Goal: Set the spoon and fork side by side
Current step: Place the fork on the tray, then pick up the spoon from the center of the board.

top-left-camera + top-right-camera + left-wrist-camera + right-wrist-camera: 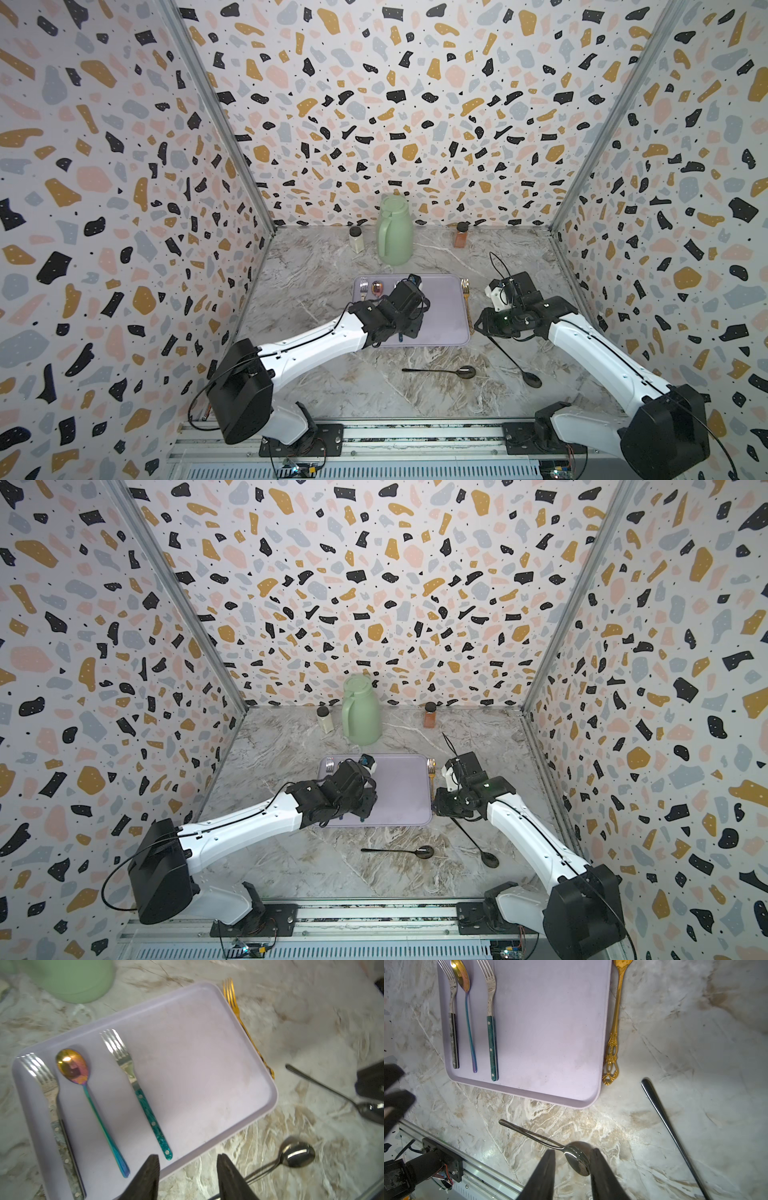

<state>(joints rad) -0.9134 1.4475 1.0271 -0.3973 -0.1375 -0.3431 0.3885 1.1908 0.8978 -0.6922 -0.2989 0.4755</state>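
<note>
Left arm (pixel 307 345) reaches forward and inward from its base, elbow low, wrist angled down. Left gripper (pixel 188 1160) has its jaws apart, both dark fingers (pixel 149 1172) in view. Right arm (pixel 594 353) also reaches forward and inward, wrist tipped down. Right gripper (pixel 573 1152) has its jaws apart too. The arms are well apart.
</note>
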